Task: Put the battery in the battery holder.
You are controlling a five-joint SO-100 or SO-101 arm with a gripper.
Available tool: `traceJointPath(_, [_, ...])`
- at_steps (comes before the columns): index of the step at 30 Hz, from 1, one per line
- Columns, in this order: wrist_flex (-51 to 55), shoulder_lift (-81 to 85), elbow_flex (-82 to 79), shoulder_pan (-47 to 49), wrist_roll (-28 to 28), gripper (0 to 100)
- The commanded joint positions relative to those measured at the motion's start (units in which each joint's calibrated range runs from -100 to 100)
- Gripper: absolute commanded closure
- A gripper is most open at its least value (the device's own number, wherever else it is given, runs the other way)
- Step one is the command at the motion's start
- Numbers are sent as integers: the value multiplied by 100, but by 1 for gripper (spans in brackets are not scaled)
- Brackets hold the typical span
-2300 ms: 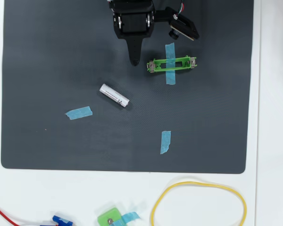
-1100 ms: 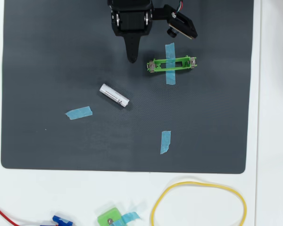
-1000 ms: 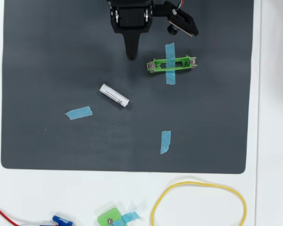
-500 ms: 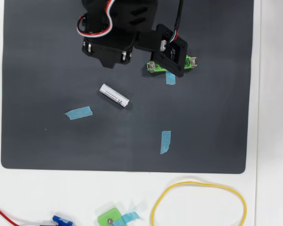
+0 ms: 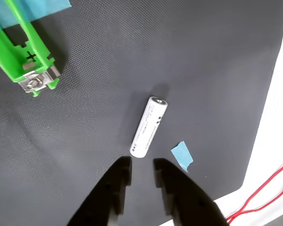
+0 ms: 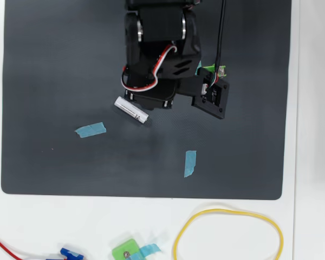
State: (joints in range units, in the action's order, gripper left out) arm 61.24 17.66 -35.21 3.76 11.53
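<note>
The battery [image 5: 148, 127] is a white-silver cylinder lying flat on the black mat, just ahead of my gripper [image 5: 141, 163]. The gripper is open and empty, its two dark fingers a narrow gap apart, short of the battery's near end and not touching it. The bright-green battery holder [image 5: 26, 52] lies at the top left of the wrist view, with a metal screw tab at its near end and blue tape across it. In the overhead view the battery [image 6: 131, 110] lies at the arm's left edge. The arm hides the holder except a green sliver [image 6: 208, 69].
A small blue tape piece [image 5: 182, 156] lies right of the battery. Two blue tape strips [image 6: 90, 129] [image 6: 190, 163] lie on the mat [image 6: 43, 81]. Off the mat, on the white table, lie a yellow loop [image 6: 227, 238], a squarish green piece [image 6: 127, 250] and a red wire [image 6: 5, 246].
</note>
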Motion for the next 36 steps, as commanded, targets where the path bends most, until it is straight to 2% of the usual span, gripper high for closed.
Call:
traceJointPath(1, [-84, -124, 58, 23, -58, 90])
traceJointPath(3, [-285, -602, 76, -18, 31, 91])
traceJointPath(5, [-905, -883, 67, -267, 438, 91])
traceJointPath(9, [-949, -917, 41, -319, 647, 91])
traceJointPath(24, [-1264, -1309, 85, -527, 699, 90])
traceJointPath(36, [-940, -1855, 508, -630, 673, 90])
